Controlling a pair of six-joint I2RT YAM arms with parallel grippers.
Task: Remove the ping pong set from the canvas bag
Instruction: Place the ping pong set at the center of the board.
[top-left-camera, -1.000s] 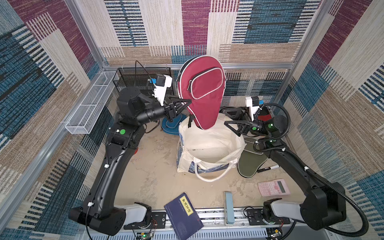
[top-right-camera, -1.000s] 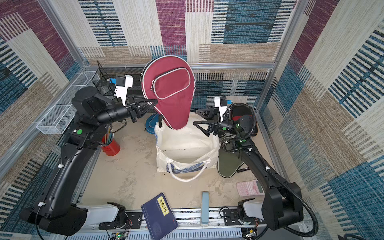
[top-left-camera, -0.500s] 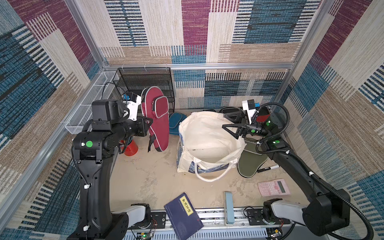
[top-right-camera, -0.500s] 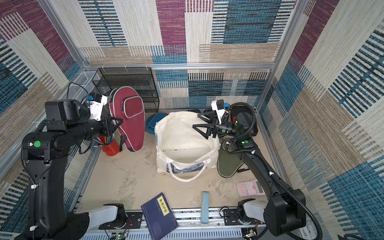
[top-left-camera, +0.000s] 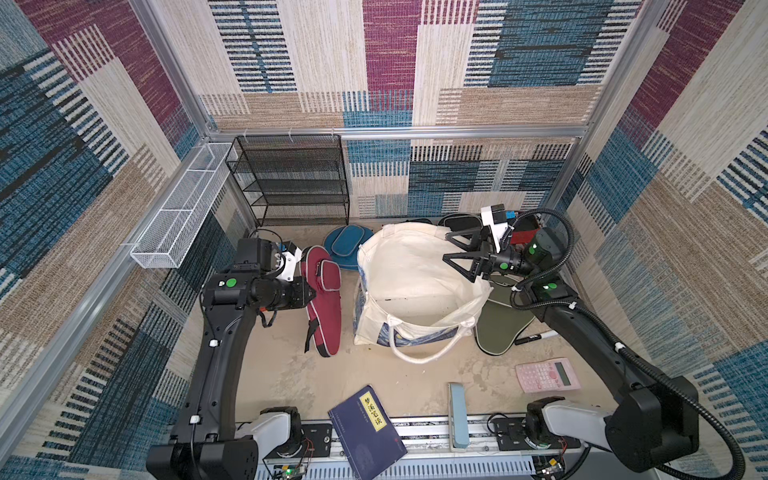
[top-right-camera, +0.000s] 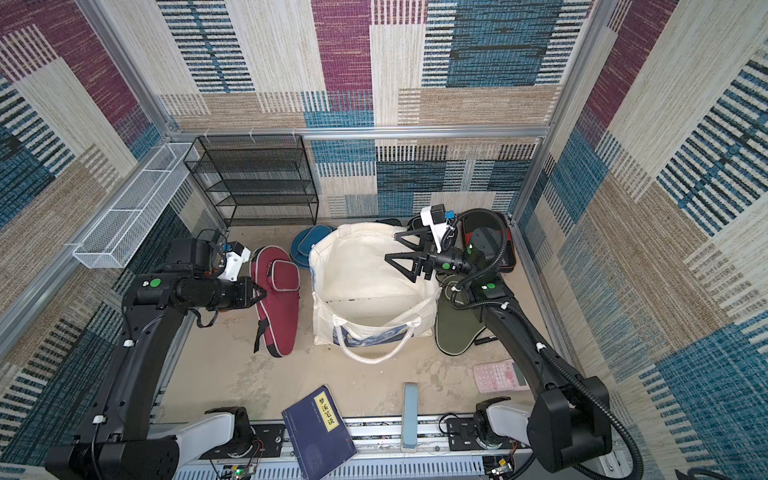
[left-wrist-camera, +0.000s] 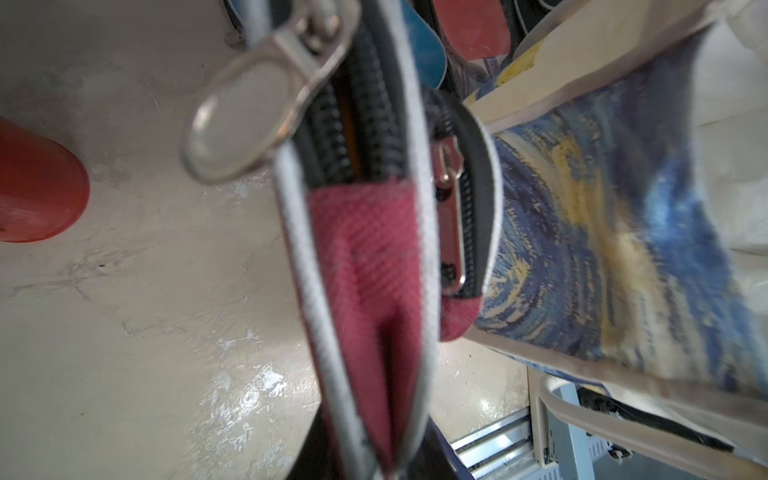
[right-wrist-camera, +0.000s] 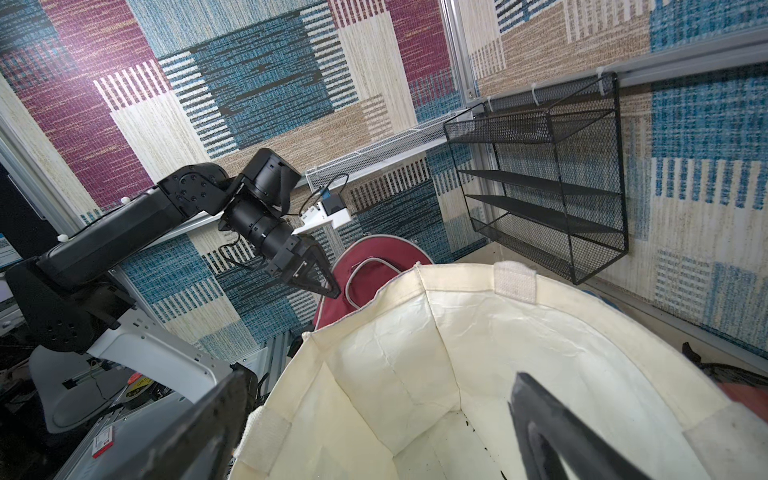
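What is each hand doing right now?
Left hand: closed, holding the maroon cover.
Right hand: open, empty, above the canvas bag.

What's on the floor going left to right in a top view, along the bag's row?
maroon cover → canvas bag → olive green cover → pink calculator. Things that overlap the bag are left out.

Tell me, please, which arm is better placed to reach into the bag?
Right: the right claw, open, hovers over the canvas bag; the left claw is shut on the maroon cover alongside.
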